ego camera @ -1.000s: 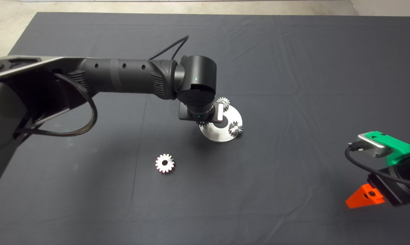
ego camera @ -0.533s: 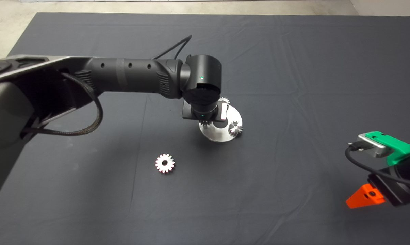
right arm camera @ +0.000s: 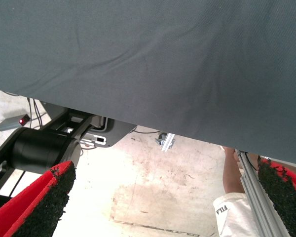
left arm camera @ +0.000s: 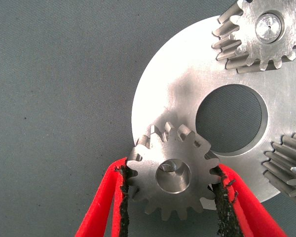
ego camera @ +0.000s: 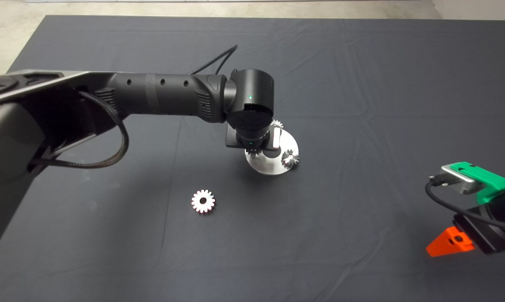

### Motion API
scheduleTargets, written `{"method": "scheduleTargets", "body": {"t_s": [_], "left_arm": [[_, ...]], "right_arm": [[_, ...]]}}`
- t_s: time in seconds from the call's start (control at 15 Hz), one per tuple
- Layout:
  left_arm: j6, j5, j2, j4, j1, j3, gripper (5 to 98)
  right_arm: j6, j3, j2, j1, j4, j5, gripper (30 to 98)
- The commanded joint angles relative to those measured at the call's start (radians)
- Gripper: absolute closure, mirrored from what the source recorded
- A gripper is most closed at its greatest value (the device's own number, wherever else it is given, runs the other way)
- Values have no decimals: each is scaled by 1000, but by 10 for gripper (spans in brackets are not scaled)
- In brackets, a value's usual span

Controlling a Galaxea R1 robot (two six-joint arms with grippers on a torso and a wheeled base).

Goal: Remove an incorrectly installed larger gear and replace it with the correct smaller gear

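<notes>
Black arms (ego camera: pixel 164 98) — braided cable (ego camera: pixel 110 155), green gripper (ego camera: pixel 449 245), red fingers (left arm camera: pixel 103 207).

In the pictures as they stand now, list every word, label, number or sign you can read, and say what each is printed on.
"FILA", seen upside down, on the white sock of a person's leg in the right wrist view.
The smaller gear held in the left gripper, the round plate and the larger gear carry no markings.

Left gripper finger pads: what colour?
Black pads on red fingers, clamped on the smaller gear. The left wrist view shows it best.
</notes>
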Motion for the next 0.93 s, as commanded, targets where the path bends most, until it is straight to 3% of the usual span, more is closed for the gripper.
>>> {"method": "scheduleTargets", "body": {"t_s": [0.0, 0.87], "left_arm": [[2, 68, -4, 7, -5, 4, 689], [-36, 68, -27, 8, -13, 93, 689]], "right_arm": [[-1, 7, -7, 23, 40, -103, 307], [-1, 7, -11, 23, 39, -103, 307]]}}
